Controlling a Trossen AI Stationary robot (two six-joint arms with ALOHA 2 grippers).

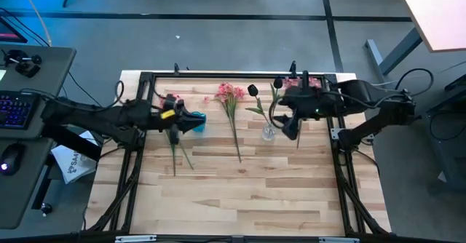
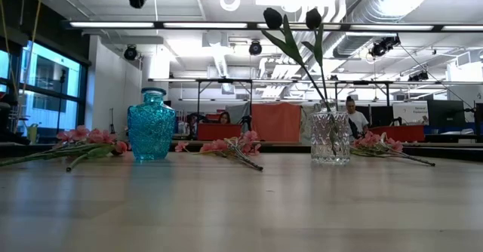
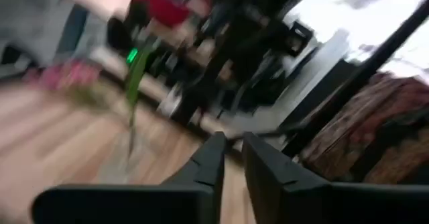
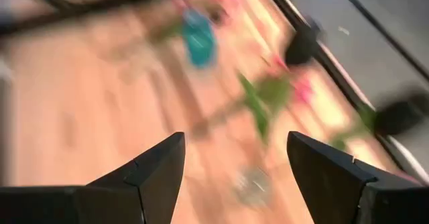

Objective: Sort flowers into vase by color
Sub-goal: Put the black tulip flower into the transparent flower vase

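Near-black tulips [image 2: 290,26] stand in the clear glass vase [image 2: 330,137]; pink sprays [image 1: 231,94] lie on the wood table [image 1: 240,192], apparently bound for the turquoise vase [image 2: 151,125]. Right gripper [image 4: 234,174] hovers over the glass vase, fingers wide apart and empty. Left gripper [image 3: 231,163], nearly closed, holds nothing by the turquoise vase. The low view shows both tulip heads upright; only the high view places the arms.

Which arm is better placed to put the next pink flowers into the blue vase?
Probably the left. The left gripper is beside the blue vase, with a pink spray beneath it. The right gripper, open, is at the clear vase holding dark tulips.
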